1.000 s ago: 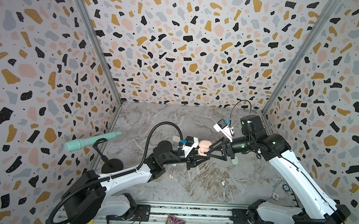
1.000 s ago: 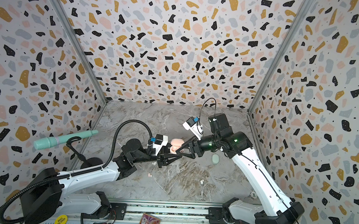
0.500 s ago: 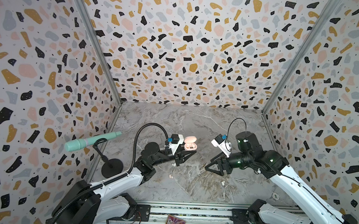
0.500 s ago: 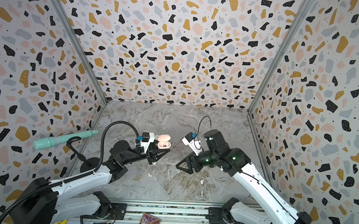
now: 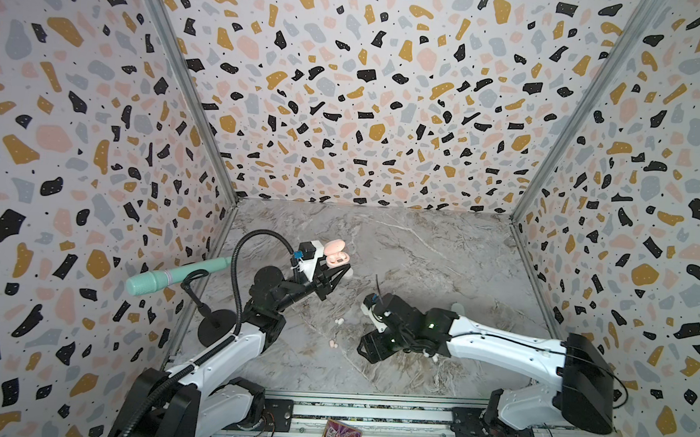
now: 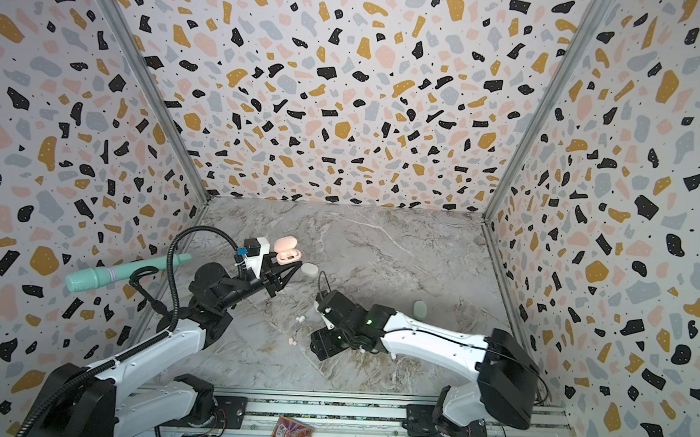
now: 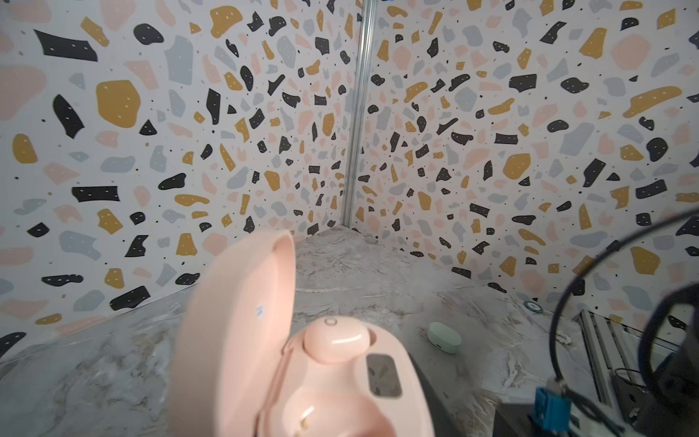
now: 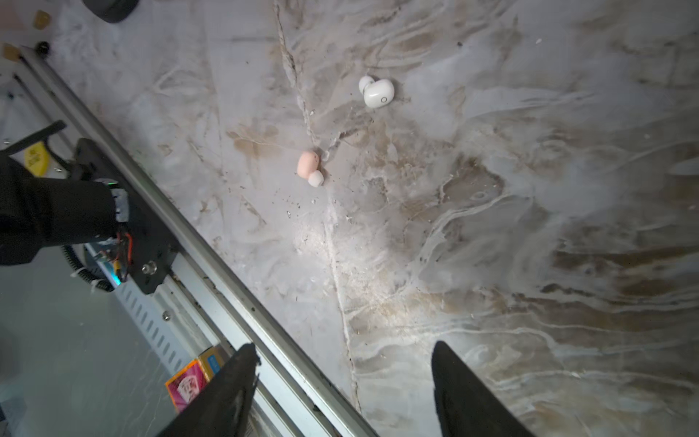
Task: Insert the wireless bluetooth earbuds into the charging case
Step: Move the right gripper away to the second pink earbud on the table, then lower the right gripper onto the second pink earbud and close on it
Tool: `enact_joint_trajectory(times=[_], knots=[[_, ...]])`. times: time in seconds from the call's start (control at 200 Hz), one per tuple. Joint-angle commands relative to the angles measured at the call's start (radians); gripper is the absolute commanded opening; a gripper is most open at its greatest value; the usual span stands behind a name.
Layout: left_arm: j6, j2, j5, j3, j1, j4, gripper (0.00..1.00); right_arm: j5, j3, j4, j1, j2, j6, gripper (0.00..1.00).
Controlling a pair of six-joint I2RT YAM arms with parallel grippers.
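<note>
On the marble counter (image 5: 442, 254) a pink earbud (image 8: 308, 163) lies near a white earbud (image 8: 376, 92). The right end effector (image 8: 344, 352), wide open and empty, has dropped from the pink case (image 5: 336, 255) toward them. The left end effector (image 5: 339, 269) keeps that open case clamped, with one socket likely waiting for the pink one.

On the marbled table (image 8: 529, 227), a pink earbud (image 8: 308, 163) and a white earbud (image 8: 375, 92) are laid apart, ahead of the right gripper (image 8: 344, 346); a mint case (image 6: 420, 309) is set near its arm.

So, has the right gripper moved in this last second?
Yes. The right gripper has pulled back toward the front rail, and its jaws stand open.
</note>
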Motion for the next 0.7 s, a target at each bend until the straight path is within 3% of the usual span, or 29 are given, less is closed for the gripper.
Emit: enact_joint_trajectory(times=[0.0, 0.18, 0.696], knots=[[-0.008, 0.019, 0.003, -0.006, 0.037, 0.099, 0.31, 0.109, 0.096, -0.016, 0.035, 0.066, 0.138, 0.7], [-0.028, 0.064, 0.014, 0.012, 0.093, 0.141, 0.3, 0.114, 0.191, -0.031, 0.058, 0.189, 0.215, 0.59], [-0.105, 0.169, 0.069, 0.039, 0.178, 0.253, 0.3, 0.139, 0.562, -0.21, 0.088, 0.526, 0.158, 0.41]])
